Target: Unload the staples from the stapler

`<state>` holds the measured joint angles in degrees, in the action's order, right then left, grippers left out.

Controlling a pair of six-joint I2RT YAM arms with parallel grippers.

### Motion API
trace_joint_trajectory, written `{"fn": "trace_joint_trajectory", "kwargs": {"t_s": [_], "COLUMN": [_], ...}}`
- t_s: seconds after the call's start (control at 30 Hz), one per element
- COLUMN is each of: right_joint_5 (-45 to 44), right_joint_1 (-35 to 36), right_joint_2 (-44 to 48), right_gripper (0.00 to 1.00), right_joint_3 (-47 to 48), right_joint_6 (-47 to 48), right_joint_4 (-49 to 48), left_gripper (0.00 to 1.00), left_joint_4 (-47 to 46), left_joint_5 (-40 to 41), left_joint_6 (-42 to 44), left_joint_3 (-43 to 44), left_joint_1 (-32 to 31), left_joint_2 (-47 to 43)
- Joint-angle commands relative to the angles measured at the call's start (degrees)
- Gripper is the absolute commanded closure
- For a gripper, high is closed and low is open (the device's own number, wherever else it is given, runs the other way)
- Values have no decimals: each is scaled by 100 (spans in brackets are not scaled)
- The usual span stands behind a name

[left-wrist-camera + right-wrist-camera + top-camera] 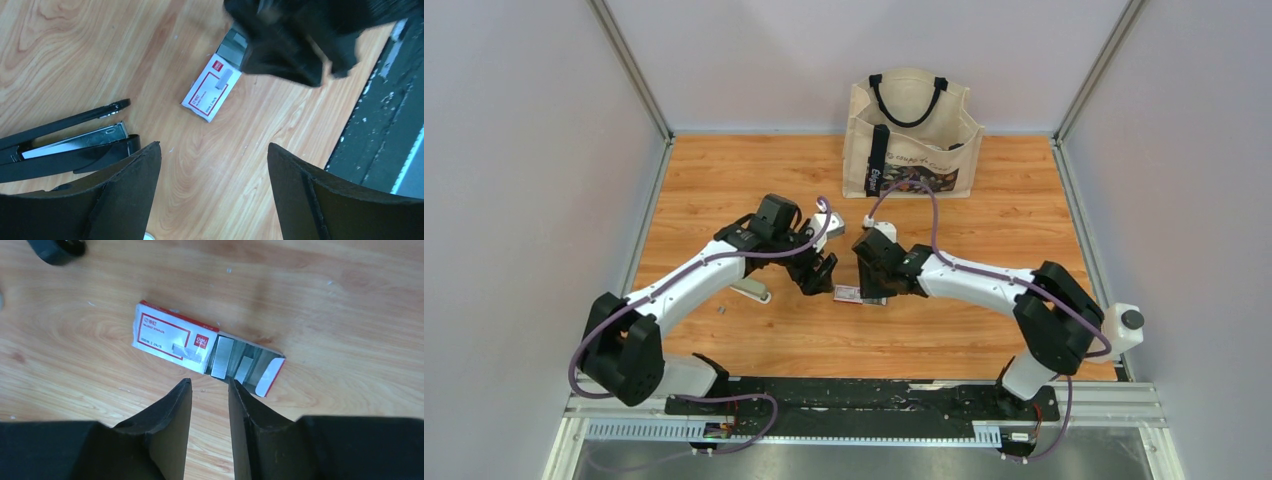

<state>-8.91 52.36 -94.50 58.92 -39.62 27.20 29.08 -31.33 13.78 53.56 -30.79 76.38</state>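
Observation:
The black stapler (pixel 65 142) lies swung open at the left in the left wrist view, its silvery magazine rail bare; from above the stapler (pixel 752 291) shows partly under the left arm. My left gripper (pixel 214 150) hangs wide open over bare wood, to the right of the stapler. A small box with a red-and-white label (pixel 170 335) lies mid-table with its tray slid out. Silvery strips of staples (pixel 222 357) lie in that tray. My right gripper (pixel 209 382) hovers over the tray, jaws narrowly open with nothing between them.
A beige tote bag (pixel 911 130) stands at the back of the table. A tiny grey bit (pixel 721 311) lies on the wood left of the stapler. Grey walls close in both sides, and a dark rail (pixel 864 400) runs along the near edge.

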Motion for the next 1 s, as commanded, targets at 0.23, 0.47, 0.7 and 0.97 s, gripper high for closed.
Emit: {"fn": "trace_joint_trajectory", "kwargs": {"t_s": [0.23, 0.47, 0.7, 0.97], "right_joint_5": [1064, 2075, 2543, 2675], "right_joint_1": [-1465, -1632, -1773, -1914], "right_joint_2": [1759, 1444, 1135, 1153], "right_gripper": [77, 78, 78, 78], "right_joint_3": [-1575, -2200, -2358, -2578], "right_joint_6": [-73, -213, -336, -336], "right_joint_4": [-881, -2042, -2676, -3019], "left_gripper": [31, 41, 41, 41], "left_joint_4": [89, 519, 739, 854], "left_joint_5": [504, 804, 1472, 2025], "left_joint_6": [1214, 1259, 1127, 916], "left_joint_3": [392, 945, 920, 1016], "left_joint_1": [-68, -270, -621, -876], "left_joint_2": [1008, 1652, 1933, 2223]}}
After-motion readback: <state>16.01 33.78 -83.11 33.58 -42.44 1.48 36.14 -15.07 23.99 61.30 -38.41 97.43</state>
